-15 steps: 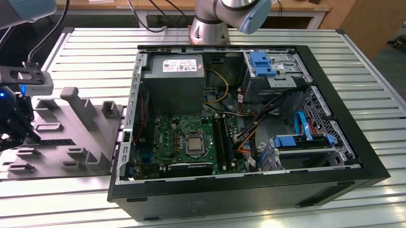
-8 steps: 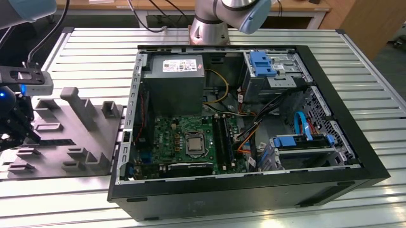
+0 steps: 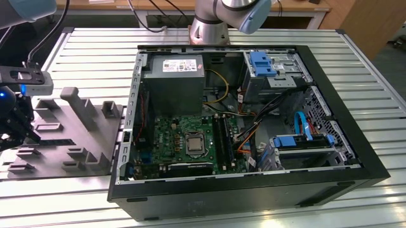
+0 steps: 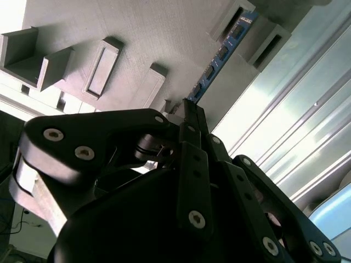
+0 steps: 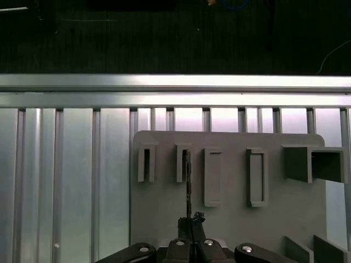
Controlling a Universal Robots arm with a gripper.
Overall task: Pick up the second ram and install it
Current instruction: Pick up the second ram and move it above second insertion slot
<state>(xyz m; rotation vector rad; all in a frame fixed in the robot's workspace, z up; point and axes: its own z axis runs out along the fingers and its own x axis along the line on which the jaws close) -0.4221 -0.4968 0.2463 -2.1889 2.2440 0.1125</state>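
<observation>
At the exterior view's left, the gripper (image 3: 13,137) hangs over the grey fixture (image 3: 70,147) on the table (image 3: 95,47); its jaws grip the second ram (image 4: 219,55), held on edge above the fixture's slots. Rightward lies the open computer case (image 3: 254,118).

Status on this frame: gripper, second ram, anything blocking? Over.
The gripper shut on second ram. Ram on edge above grey holder, not installed. No obstruction seen; open computer case at exterior view's right.
</observation>
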